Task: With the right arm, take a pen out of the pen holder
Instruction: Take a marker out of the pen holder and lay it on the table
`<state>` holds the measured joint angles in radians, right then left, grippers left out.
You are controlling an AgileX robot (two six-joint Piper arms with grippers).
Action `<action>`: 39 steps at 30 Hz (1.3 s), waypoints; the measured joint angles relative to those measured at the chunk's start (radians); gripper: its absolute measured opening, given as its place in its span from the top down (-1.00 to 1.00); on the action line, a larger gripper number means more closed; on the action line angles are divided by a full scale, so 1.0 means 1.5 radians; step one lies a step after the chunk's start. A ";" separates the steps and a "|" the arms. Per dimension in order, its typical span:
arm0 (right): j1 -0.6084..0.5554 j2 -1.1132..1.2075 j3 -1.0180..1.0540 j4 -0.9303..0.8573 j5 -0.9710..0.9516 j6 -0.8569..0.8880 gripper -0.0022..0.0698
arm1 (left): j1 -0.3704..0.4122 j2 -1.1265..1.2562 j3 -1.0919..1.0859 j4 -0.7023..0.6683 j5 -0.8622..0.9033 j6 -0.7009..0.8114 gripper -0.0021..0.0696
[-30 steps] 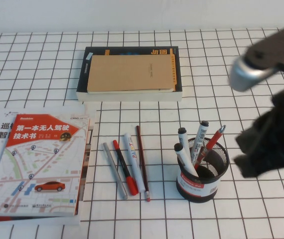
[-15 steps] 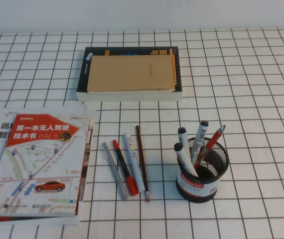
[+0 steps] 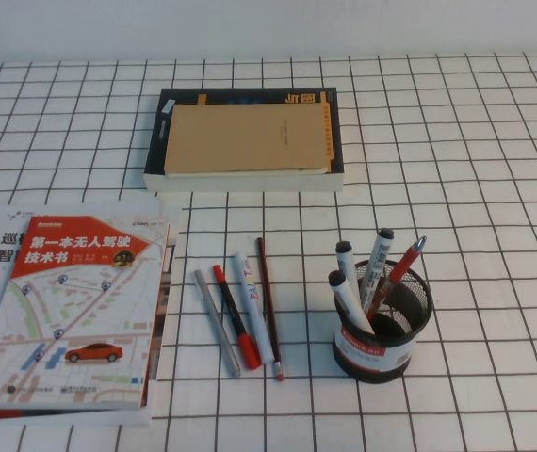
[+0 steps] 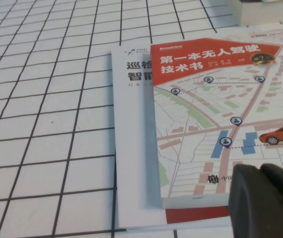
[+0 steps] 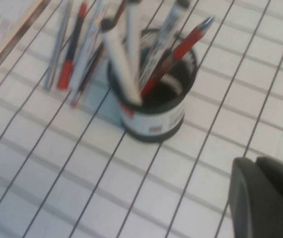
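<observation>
While the gridded table (image 3: 495, 141) meets a pale wall (image 3: 268, 28), the pen holder (image 3: 382, 330), pens (image 3: 379, 256) inside, stands at five o'clock. Each with jaws pressed together, the right gripper (image 5: 260, 173) hangs nearby, the left gripper (image 4: 259, 173) over the map book (image 4: 216, 114).

High view looks down over the table (image 3: 495, 141); the nearer right wrist view shares its pen holder (image 3: 374, 347).

Right claw (image 5: 258, 172) closed, near pen holder (image 5: 154, 119).
</observation>
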<state>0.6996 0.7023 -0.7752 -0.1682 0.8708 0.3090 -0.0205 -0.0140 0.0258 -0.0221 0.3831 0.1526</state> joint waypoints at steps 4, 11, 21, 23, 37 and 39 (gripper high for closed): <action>-0.141 -0.041 0.158 0.000 -0.257 0.000 0.98 | 0.000 0.000 0.000 0.000 0.000 0.000 0.95; -0.310 -0.181 0.425 0.048 -0.567 0.000 0.98 | 0.000 0.000 0.000 0.000 0.000 0.000 0.95; -0.413 -0.407 0.532 0.058 -0.581 0.001 0.98 | 0.000 0.000 0.000 0.000 0.000 0.000 0.95; -0.418 -0.442 0.532 0.058 -0.556 0.001 0.98 | 0.000 0.000 0.000 0.000 0.000 0.000 0.95; -0.419 -0.473 0.534 0.020 -0.495 0.001 0.98 | 0.000 0.000 0.000 0.000 0.000 0.000 0.95; -0.419 -0.473 0.534 0.010 -0.495 0.000 0.98 | 0.000 0.000 0.000 0.000 0.000 0.000 0.95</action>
<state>0.0712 -0.0080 0.0253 -0.1529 0.1284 0.3089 -0.0205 -0.0140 0.0258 -0.0221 0.3831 0.1526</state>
